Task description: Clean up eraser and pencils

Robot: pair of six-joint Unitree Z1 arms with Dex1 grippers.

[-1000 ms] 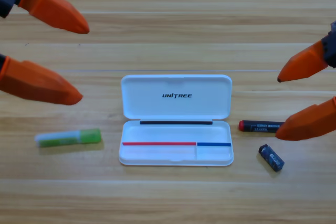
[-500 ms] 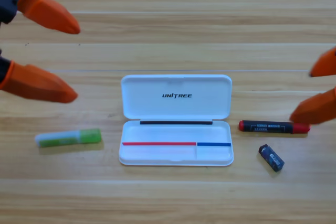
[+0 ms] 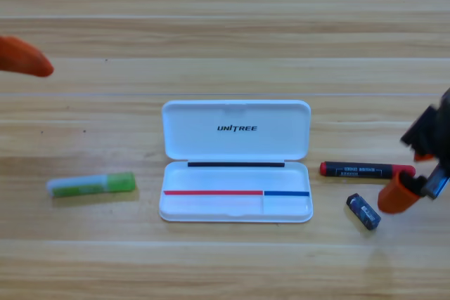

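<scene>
- Right tool (image 3: 415, 173) sits low at the right edge of the high view, pointing down at the desk (image 3: 225, 33); one orange jaw shows just beside the red right end of the black pencil (image 3: 365, 169), and the other is hidden behind the black body, so I cannot tell how far it is open or whether it has hold of anything.
- Left tool (image 3: 24, 19) moves in the upper left corner, mostly cut off; its two orange jaw tips stand well apart, wide open, with nothing between them.
- Black pencil with lettering and red ends lies flat on the desk just right of the white case (image 3: 235, 191), running left to right, its left end near the case's right wall.
- Eraser (image 3: 363, 211), a small dark blue block, lies tilted on the desk just below the black pencil, near the right tool's lower jaw but apart from it.
- Green pencil (image 3: 91, 185), translucent light green with a whitish left end, lies flat on the desk well to the left of the case.
- White case lies open in the middle of the desk, its lid folded back with UNITREE printed on it; neither pencil nor the eraser is inside.
</scene>
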